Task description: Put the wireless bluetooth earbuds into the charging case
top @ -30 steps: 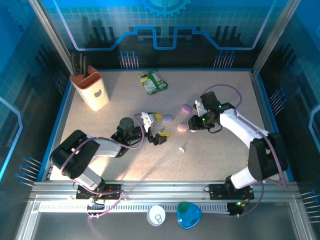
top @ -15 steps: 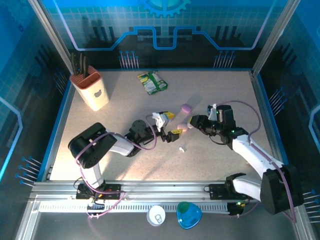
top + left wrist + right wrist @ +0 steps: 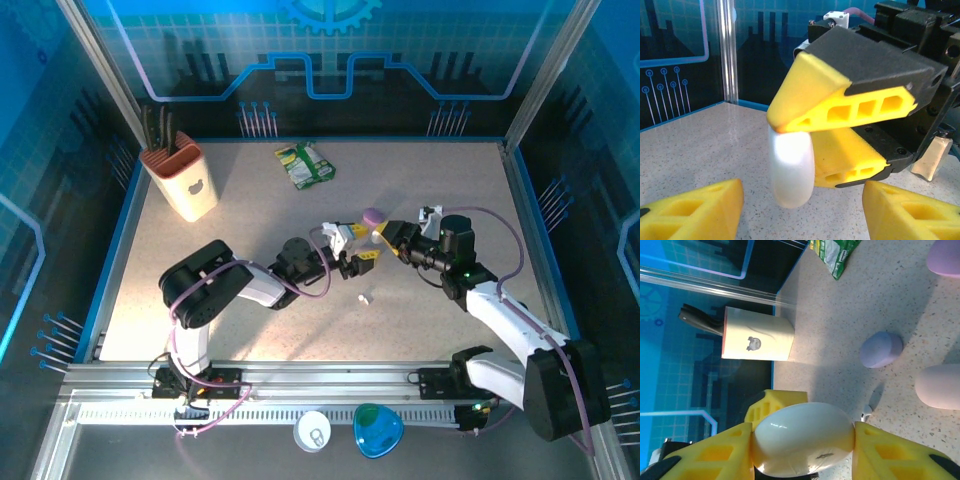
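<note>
White and pebble-shaped, the case (image 3: 791, 175) hangs on end above the table (image 3: 250, 220), clamped between the yellow fingers (image 3: 840, 100) of the right gripper (image 3: 802, 440). In the right wrist view those fingers press on its two ends. The left gripper (image 3: 802, 192) faces it from the other side with its jaws apart, one finger on each side of the case's lower end; neither appears to touch it. From above, the two grippers meet nose to nose near the middle of the table.

One white earbud (image 3: 366, 297) lies on the table just on the near side of the grippers, apart from both and outside the case.

A purple case (image 3: 372, 215) sits just beyond the grippers. The right wrist view shows a lilac case (image 3: 881, 350) and a pale pink case (image 3: 937, 385) lying close together on the table below the held one. A green packet (image 3: 305, 165) lies toward the far edge, and a cream knife block (image 3: 185, 180) stands in the far left corner. On the rail in front of the arm bases rest a white round case (image 3: 313, 432) and a blue one (image 3: 378, 430).
</note>
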`<state>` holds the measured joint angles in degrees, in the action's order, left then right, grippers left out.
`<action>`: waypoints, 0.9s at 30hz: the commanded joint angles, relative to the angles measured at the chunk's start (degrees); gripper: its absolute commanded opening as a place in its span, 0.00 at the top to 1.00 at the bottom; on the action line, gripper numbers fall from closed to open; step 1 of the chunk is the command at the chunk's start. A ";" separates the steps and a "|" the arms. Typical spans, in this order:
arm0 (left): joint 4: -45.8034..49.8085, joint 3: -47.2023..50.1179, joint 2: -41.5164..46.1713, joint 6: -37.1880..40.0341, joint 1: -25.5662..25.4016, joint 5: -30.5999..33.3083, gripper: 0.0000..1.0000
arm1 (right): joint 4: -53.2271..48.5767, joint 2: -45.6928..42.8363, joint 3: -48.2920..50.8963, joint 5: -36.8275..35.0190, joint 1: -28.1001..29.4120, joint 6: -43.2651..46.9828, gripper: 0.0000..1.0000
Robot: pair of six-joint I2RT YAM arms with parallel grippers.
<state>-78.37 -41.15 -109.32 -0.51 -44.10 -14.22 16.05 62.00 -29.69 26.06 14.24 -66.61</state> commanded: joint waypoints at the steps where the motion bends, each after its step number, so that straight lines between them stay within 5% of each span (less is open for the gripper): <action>1: -1.97 -2.00 -1.40 -1.07 -0.54 1.70 0.41 | 3.87 -1.00 0.69 1.49 0.43 -1.87 0.55; 16: -1.92 -3.11 -2.23 -1.85 -0.56 1.79 0.79 | 5.14 0.34 1.06 2.68 1.82 -2.67 0.54; 19: -2.01 -2.26 -1.63 -1.82 -0.47 1.49 0.85 | 3.61 -0.31 0.61 2.25 1.46 -0.78 0.44; 22: -1.81 -0.70 -0.51 -0.79 -0.32 0.06 0.86 | -1.57 -2.35 -0.82 1.21 0.56 5.11 0.29; 27: 1.00 3.89 3.44 1.60 1.90 -7.23 0.86 | -17.24 -6.54 -6.04 -0.37 -0.10 27.78 0.23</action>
<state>-77.71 -39.55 -109.47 -0.93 -43.62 -15.59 8.88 58.08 -31.22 26.52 14.79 -55.51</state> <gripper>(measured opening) 0.192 0.767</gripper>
